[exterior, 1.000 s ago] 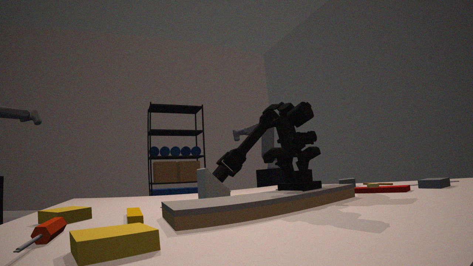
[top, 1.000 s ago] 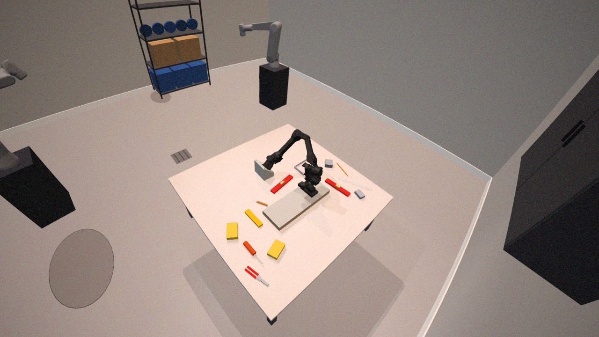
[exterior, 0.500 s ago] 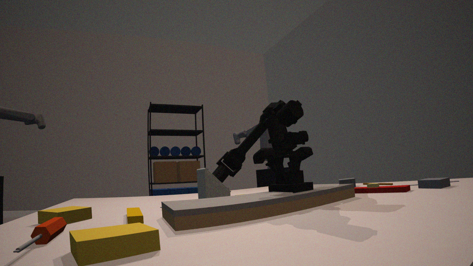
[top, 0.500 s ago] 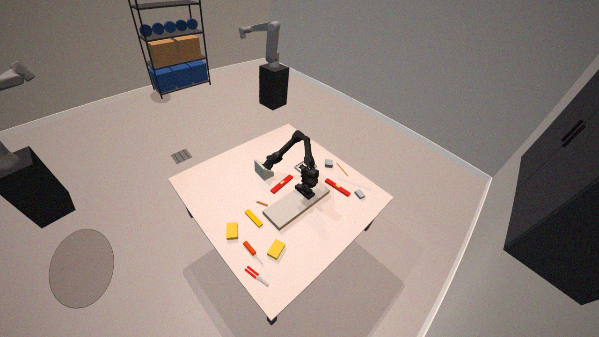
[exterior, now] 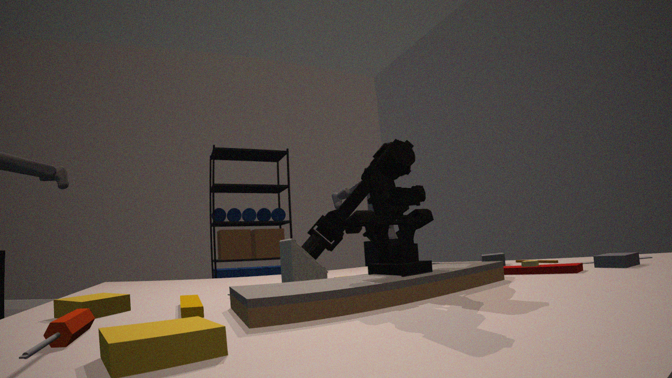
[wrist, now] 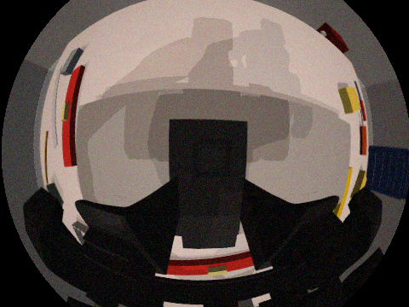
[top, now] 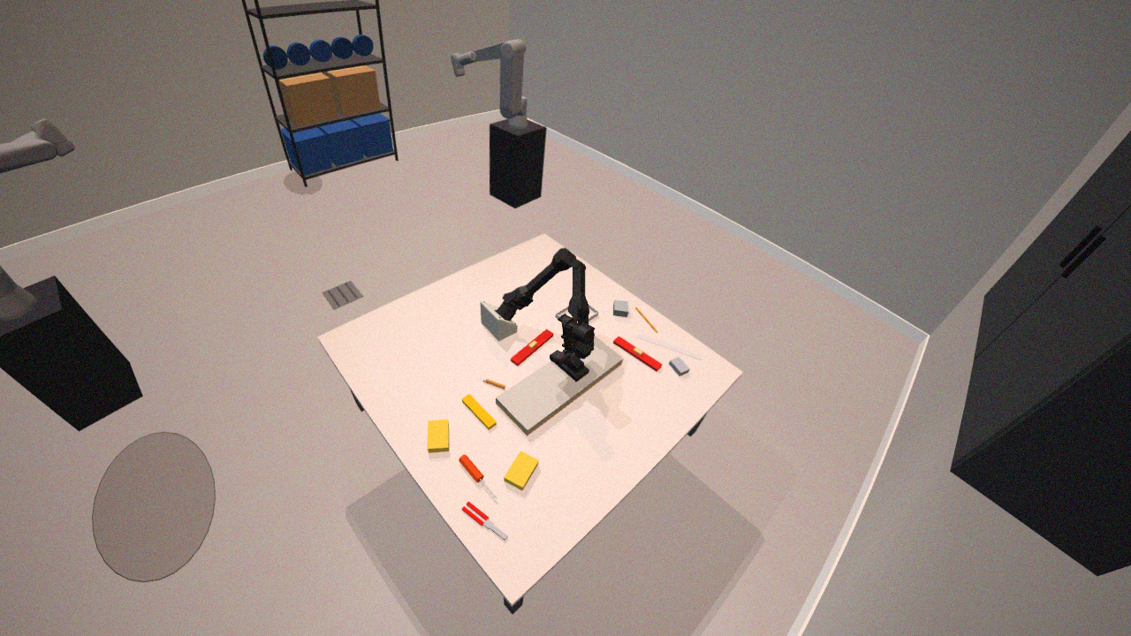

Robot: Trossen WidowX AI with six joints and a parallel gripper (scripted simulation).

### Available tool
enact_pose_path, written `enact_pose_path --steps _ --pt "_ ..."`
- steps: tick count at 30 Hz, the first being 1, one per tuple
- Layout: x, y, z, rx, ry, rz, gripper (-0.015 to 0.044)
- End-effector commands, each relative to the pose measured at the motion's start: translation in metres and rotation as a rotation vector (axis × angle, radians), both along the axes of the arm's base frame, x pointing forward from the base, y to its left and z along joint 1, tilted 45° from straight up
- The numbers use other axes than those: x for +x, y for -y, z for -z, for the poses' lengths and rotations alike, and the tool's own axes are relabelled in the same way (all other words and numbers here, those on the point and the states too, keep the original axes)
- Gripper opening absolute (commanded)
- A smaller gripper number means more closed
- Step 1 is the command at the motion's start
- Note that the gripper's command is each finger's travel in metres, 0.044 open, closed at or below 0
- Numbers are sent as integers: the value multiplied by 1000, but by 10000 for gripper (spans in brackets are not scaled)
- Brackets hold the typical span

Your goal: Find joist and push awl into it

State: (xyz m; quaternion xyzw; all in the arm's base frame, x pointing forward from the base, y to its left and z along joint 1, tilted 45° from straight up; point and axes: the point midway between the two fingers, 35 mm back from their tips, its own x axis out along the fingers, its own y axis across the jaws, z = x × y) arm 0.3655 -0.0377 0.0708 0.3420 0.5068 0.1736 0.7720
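Note:
My gripper (top: 573, 355) (wrist: 208, 177) is shut on the stud finder (top: 565, 367) (exterior: 399, 268) (wrist: 208, 149), a black block. It is on or just above the floor panel (top: 532, 405) (exterior: 282, 292) (wrist: 277, 183), toward the panel's far right end in the top view. No lit indicator on the stud finder can be made out. The panel is a long grey board with brown sides; no hole can be made out in its visible top. A small orange-handled tool (top: 494, 383), likely the awl, lies left of the panel. The tray (top: 557, 316) is a thin-rimmed outline behind the arm, partly hidden.
Red levels (top: 521, 355) (top: 625, 344) lie on both sides of the panel. Yellow blocks (top: 437, 435) (top: 520, 470), a yellow bar (top: 478, 411) and an orange screwdriver (top: 470, 468) lie at the near left. Grey blocks (top: 620, 308) (top: 679, 366) and a pencil (top: 646, 319) lie right.

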Motion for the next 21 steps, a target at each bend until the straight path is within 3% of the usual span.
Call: enact_pose_path --steps 1,21 --pt "-1 8 8 -2 0 1 0" --pt "-5 40 40 -4 0 1 0"
